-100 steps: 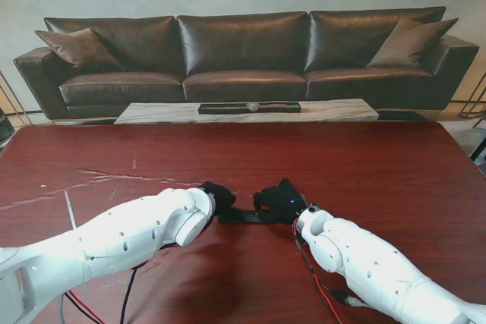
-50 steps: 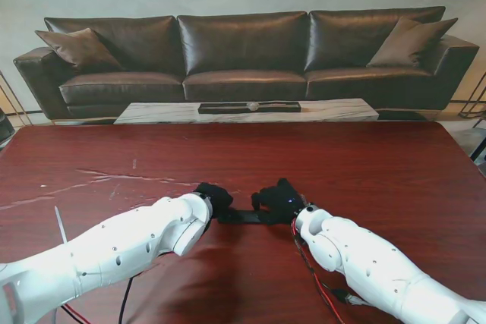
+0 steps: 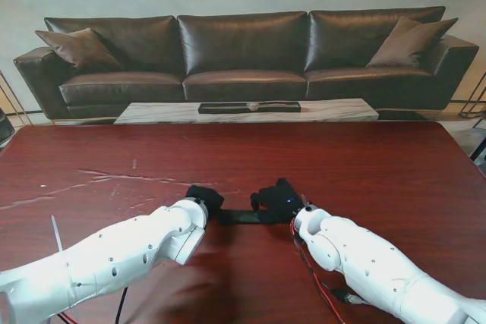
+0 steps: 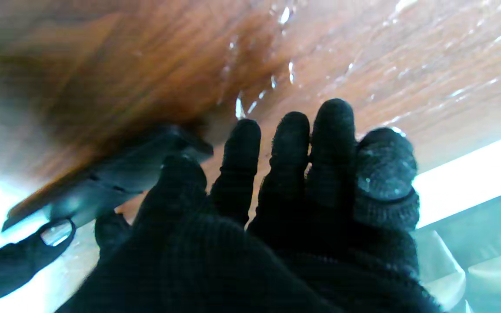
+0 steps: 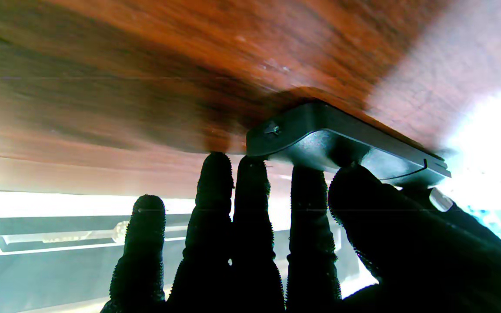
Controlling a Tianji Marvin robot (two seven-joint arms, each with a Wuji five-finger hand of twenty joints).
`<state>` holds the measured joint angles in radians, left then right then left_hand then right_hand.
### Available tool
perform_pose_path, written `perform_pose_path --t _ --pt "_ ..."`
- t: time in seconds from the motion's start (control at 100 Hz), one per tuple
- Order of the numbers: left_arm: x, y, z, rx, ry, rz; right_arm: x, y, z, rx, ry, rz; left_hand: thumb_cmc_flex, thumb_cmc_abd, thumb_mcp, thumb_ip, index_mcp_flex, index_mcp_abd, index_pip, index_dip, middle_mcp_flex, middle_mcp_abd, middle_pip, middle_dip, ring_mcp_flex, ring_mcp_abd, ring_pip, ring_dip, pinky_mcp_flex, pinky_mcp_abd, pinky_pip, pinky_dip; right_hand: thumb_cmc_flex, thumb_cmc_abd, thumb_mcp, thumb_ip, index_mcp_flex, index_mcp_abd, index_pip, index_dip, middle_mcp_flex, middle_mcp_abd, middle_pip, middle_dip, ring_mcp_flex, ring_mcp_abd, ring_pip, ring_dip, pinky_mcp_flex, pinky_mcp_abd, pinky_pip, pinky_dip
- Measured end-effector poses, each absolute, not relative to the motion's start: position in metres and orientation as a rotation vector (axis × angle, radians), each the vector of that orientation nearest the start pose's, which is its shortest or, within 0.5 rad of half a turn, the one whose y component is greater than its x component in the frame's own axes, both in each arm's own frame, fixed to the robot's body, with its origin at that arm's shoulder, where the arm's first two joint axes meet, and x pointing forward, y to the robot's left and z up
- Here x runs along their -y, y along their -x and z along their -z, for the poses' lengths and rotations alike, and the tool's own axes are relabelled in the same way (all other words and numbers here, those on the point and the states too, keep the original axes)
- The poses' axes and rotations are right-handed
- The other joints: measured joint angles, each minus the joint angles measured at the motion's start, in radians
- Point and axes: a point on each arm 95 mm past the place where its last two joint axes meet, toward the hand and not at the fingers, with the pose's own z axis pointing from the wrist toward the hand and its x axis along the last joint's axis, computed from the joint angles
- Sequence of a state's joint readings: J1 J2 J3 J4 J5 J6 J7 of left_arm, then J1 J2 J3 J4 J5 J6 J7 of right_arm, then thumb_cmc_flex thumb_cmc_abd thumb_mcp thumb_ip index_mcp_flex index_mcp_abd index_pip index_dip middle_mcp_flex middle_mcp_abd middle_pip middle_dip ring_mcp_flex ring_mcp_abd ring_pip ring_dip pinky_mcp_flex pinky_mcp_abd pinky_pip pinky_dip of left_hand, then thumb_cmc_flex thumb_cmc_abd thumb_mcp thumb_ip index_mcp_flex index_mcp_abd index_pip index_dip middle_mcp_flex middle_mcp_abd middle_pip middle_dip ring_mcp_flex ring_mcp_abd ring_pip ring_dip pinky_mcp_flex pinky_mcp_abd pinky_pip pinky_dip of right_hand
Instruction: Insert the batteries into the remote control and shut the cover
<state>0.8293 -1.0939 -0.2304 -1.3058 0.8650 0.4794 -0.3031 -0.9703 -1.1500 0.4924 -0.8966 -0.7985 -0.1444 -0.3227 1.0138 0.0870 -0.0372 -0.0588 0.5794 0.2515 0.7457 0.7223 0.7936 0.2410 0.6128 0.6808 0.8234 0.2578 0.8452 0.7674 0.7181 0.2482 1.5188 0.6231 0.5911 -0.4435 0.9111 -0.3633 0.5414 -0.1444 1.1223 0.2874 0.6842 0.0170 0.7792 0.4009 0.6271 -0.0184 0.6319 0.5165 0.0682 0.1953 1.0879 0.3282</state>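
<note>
My right hand (image 3: 277,199) grasps remote (image 3: 244,216) | my left hand (image 3: 205,196), at its 9 o'clock, released | risk: one-sided pressing skids it.

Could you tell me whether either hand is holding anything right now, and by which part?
The right hand grips the remote at one end, thumb and fingertips on its edges. The left hand is at the other end; whether it grips cannot be told.

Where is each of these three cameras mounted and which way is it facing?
Stand: above the shoulders, facing down the table toward a sofa; both arms show.
Left wrist: looks along the left hand to the remote control.
Right wrist: looks along the right hand, touching the remote.
All share the remote.
</note>
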Motion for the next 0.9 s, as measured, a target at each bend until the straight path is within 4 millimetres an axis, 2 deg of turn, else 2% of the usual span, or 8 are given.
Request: perform_pose_path --t 0.24,0.56,0.75,0.9 --pt "0.123 -0.462 0.357 -2.003 1.009 0.848 -0.053 -0.482 0.401 -1.829 -0.95 -1.495 -0.011 0.016 0.011 0.0 0.05 -0.03 0.131 0.019 0.084 0.0 0.071 0.031 0.08 -0.011 0.079 0.008 0.112 -0.018 0.102 -0.049 0.0 0.0 0.001 -0.001 0.0 0.0 0.0 0.0 0.0 0.0 0.0 -0.001 0.0 0.001 -0.001 0.0 0.0 0.0 0.0 0.0" --pt "0.128 -0.463 0.357 -2.002 1.023 0.865 -0.053 -0.482 0.401 -1.83 -0.947 -1.494 -0.011 0.017 0.011 0.0 0.057 -0.048 0.213 0.041 0.12 -0.001 0.11 0.055 0.113 -0.013 0.12 0.01 0.149 -0.018 0.139 -0.084 0.0 0.0 0.003 -0.001 0.0 0.0 0.0 0.0 0.001 0.0 0.0 -0.003 0.001 0.002 -0.001 -0.001 0.0 0.0 0.0 0.0" --pt "0.13 -0.462 0.358 -2.01 1.01 0.861 -0.053 -0.482 0.401 -1.83 -0.947 -1.494 -0.025 0.026 0.011 0.0 0.073 -0.057 0.239 0.042 0.162 -0.024 0.132 0.056 0.147 -0.023 0.133 0.01 0.188 -0.03 0.163 -0.106 0.0 0.0 0.003 -0.002 0.0 0.0 0.001 0.0 0.001 0.0 0.0 -0.003 0.001 0.002 -0.001 -0.001 0.0 0.0 0.0 0.0" --pt "0.132 -0.464 0.358 -2.014 1.017 0.857 -0.053 -0.482 0.401 -1.829 -0.947 -1.495 -0.028 0.032 0.011 0.0 0.12 -0.067 0.265 0.043 0.179 -0.03 0.143 0.06 0.16 -0.023 0.152 0.01 0.21 -0.03 0.182 -0.121 0.0 0.0 0.003 -0.002 0.0 0.0 0.001 0.0 0.001 0.0 0.0 -0.005 0.001 0.002 -0.001 -0.001 0.0 0.0 0.0 0.0"
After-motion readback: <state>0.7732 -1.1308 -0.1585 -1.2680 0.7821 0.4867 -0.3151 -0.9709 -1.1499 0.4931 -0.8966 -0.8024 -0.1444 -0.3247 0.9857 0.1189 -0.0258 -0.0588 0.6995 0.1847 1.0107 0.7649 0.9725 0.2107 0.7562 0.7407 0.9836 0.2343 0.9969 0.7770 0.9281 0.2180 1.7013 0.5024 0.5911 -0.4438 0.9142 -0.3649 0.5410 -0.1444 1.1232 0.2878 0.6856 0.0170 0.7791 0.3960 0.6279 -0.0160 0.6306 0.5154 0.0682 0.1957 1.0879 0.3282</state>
